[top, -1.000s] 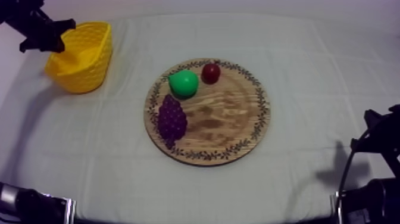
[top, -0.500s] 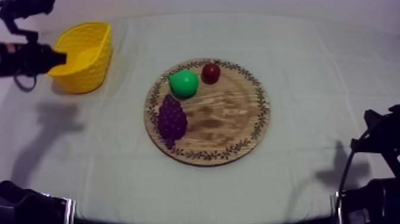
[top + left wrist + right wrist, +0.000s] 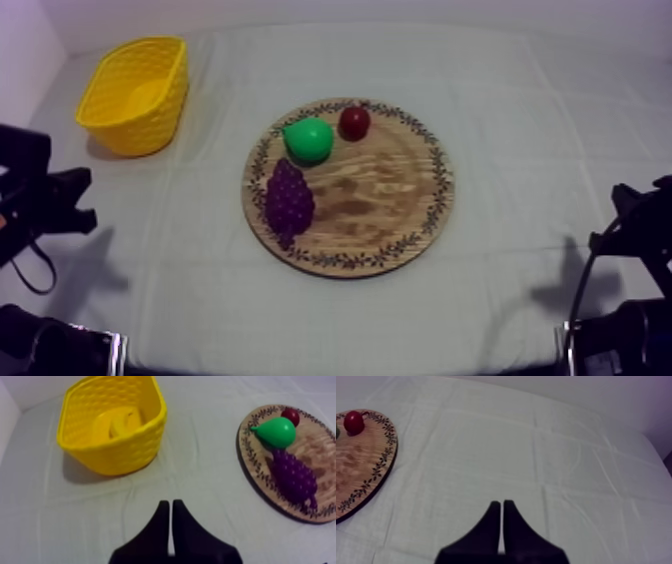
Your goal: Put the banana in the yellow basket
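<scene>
My left gripper has its two fingers pressed together on nothing, over bare cloth. My right gripper is likewise closed and empty, low at its own side. Beyond my left fingers stands one yellow basket, near the cloth's far left corner, and the one banana lies inside it (down on the bottom). One wooden board bears one bunch of grapes, one pear and one small red fruit. Open cloth separates basket from board and runs wide beyond the board's right rim.
</scene>
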{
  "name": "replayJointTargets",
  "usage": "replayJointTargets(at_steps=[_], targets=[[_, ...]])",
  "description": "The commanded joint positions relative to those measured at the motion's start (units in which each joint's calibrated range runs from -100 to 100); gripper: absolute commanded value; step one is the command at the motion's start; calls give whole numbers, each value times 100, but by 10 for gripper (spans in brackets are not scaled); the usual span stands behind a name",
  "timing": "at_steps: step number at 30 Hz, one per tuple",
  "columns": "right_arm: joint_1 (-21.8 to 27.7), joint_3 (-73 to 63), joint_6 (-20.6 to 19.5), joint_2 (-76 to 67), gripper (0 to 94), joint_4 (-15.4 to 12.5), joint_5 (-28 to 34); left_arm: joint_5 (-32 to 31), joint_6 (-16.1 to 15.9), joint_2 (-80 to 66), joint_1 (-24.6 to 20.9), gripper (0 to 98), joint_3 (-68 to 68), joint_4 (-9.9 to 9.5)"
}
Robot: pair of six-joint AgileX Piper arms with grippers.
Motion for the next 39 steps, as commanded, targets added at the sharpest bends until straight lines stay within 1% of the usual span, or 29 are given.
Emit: replayJointTargets(at_steps=[1,3,8,13,17,19,21,23,26,28,29,32,39], targets=[[-2,2,1,-2,3,1,-2,-7,-185,-954,-47,1,589,111],[-2,2,2,-2,3,1,-2,18,-255,-1450,-82,1,829,141],[-2,2,2,-2,3,1,-2,168,-367,-2380,-111,1,1265,127],[-2,2,2,-2,3,1,-2,387,-367,-2885,-100,1,1372,-75],[-2,2,2,-2,3,1,-2,504,-146,-3179,-106,1,1381,-309],[-2,2,2,-2,3,1,-2,614,-68,-3232,-127,1,1357,-377],[-2,2,2,-2,3,1,-2,734,96,-3258,-145,1,1326,-422],[-2,2,2,-2,3,1,-2,796,440,-3270,-150,1,1309,-444],[-2,2,2,-2,3,1,-2,835,1048,-3278,-154,1,1298,-457],[-2,2,2,-2,3,1,-2,845,1345,-3281,-155,1,1295,-461],[-2,2,2,-2,3,1,-2,848,1438,-3281,-155,1,1294,-462],[-2,2,2,-2,3,1,-2,853,1524,-3282,-155,1,1293,-463],[-2,2,2,-2,3,1,-2,855,1436,-3283,-155,1,1292,-468]])
